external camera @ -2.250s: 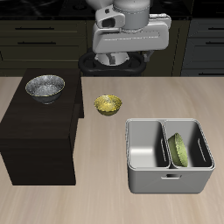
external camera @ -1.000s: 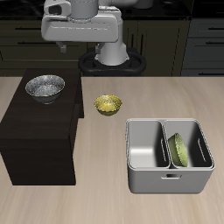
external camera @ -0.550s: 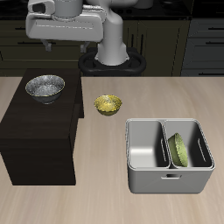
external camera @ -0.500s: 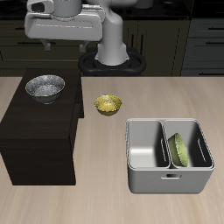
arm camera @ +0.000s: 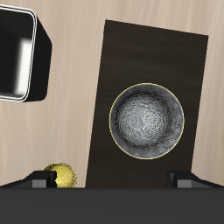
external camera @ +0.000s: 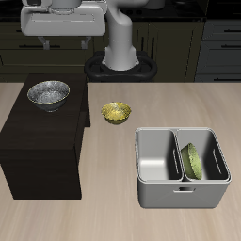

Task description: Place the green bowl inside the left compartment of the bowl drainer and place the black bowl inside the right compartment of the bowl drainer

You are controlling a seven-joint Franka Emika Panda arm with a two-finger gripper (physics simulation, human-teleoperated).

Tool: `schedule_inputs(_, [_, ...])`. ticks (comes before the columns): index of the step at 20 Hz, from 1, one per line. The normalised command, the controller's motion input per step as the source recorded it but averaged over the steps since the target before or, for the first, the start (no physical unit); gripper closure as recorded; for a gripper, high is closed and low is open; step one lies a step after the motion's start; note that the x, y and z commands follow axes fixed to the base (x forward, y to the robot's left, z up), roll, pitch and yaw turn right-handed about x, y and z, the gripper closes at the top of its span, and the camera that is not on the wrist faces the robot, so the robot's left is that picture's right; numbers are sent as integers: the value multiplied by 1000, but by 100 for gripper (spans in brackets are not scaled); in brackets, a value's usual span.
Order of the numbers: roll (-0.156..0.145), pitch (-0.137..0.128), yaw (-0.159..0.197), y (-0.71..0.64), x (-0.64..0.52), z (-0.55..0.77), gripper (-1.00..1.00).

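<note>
Dark cabinets back the wooden bench [external camera: 113, 212]. At upper left of the exterior frame, the black bowl [external camera: 48, 93] sits upright on a dark block [external camera: 42, 151], almost straight below the raised gripper [arm camera: 112, 181]; a vertical descent appears sufficient. Gripper jaws are open. The green bowl [external camera: 193, 161] leans inside one compartment of the bowl drainer [external camera: 181, 193]. A golden bowl [external camera: 116, 113] stands between.
</note>
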Motion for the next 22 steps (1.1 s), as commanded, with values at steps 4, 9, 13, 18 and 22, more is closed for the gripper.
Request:
schedule_inputs(4, [-18, -7, -17, -170, 107, 89, -100])
schedule_inputs(9, [3, -29, -14, -99, 149, 103, -100])
schedule_inputs(13, [-10, 10, -20, -1, 213, -19, -100])
schedule_inputs(18, [2, 19, -22, 44, 160, -105, -100])
schedule_inputs(22, [9, 18, 1, 49, 104, -274, -100])
